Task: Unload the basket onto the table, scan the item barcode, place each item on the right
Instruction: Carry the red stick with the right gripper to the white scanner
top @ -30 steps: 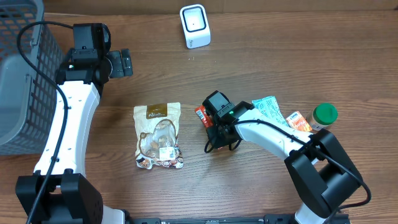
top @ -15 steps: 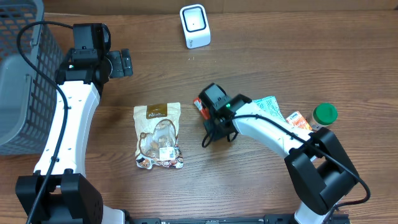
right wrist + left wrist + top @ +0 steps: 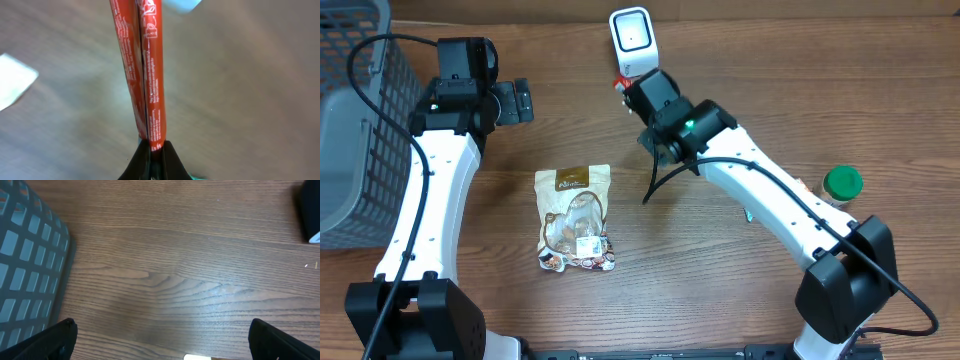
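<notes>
The item is a slim red packet with white print. My right gripper is shut on its lower end, and the packet stands edge-on, pointing away from the wrist camera. In the overhead view the right gripper holds the red packet at the back of the table, just below the white barcode scanner. No barcode shows in any view. My left gripper hangs open at the back left over bare wood. In the left wrist view, the left gripper has nothing between its fingertips.
A grey mesh basket fills the left edge, and its wall shows in the left wrist view. A clear snack bag lies in the middle. A green-lidded jar stands at the right beside my right arm.
My right gripper has lifted the red packet from the middle-right of the table and carried it back and left to just below the scanner. The left arm has not moved.
</notes>
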Robot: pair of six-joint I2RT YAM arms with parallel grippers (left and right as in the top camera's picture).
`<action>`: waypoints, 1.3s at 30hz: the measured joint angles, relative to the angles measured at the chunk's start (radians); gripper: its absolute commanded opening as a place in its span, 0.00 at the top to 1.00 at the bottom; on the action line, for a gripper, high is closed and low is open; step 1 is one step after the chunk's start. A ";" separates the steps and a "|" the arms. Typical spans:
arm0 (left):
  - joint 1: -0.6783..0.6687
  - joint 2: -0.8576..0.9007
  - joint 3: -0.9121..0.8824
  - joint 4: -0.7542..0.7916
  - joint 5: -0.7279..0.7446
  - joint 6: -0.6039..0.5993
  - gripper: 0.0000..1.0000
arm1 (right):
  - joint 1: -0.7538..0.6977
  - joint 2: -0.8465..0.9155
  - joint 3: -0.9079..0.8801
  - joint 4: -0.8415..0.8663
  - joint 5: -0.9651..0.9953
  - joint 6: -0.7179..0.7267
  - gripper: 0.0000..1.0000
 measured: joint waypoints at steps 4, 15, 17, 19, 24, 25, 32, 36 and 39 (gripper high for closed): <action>0.000 0.000 0.000 0.000 0.000 0.000 0.00 | -0.015 0.001 0.007 0.159 0.089 -0.109 0.97; 0.000 0.000 0.000 0.000 0.000 0.000 0.00 | -0.132 0.074 0.020 0.731 0.179 -0.400 0.97; 0.000 0.000 0.000 0.000 0.000 0.000 0.00 | -0.144 0.122 0.022 0.829 0.190 -0.455 0.97; 0.000 0.000 0.000 0.000 0.000 0.000 0.00 | -0.152 0.188 0.024 0.945 0.209 -0.519 0.97; 0.000 0.000 0.000 0.000 0.000 0.000 0.00 | -0.153 0.333 0.024 1.151 0.239 -0.618 0.97; 0.000 0.000 0.000 0.000 0.000 0.000 0.00 | -0.153 0.357 0.024 1.184 0.245 -0.628 0.97; 0.000 0.000 0.000 0.000 0.000 0.000 0.00 | -0.153 0.519 0.024 1.403 0.316 -0.745 0.96; 0.000 0.000 0.000 0.000 0.000 0.000 0.00 | -0.153 0.587 0.024 1.434 0.341 -0.804 0.97; 0.000 0.000 0.000 0.000 0.000 0.000 0.00 | -0.153 0.617 0.024 1.428 0.351 -0.827 0.97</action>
